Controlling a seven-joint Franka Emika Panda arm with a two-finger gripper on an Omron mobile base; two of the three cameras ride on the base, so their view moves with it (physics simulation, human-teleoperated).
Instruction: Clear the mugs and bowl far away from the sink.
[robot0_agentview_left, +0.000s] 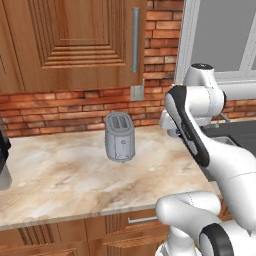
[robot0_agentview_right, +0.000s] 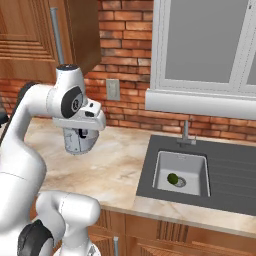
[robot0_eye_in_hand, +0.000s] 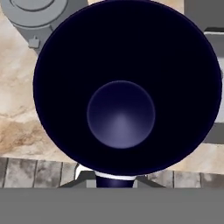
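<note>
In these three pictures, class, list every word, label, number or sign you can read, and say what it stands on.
None can be read.
Toaster: plain silver, no lettering visible.
Navy mug: dark inside, no print.
Wall outlet: blank plate.
Sink: no markings.

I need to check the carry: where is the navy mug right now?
In the hand view the navy mug sits right in front of the camera, mouth toward it, above the marble counter, with the silver toaster at upper left.

brick wall, wooden cabinet, window
</note>
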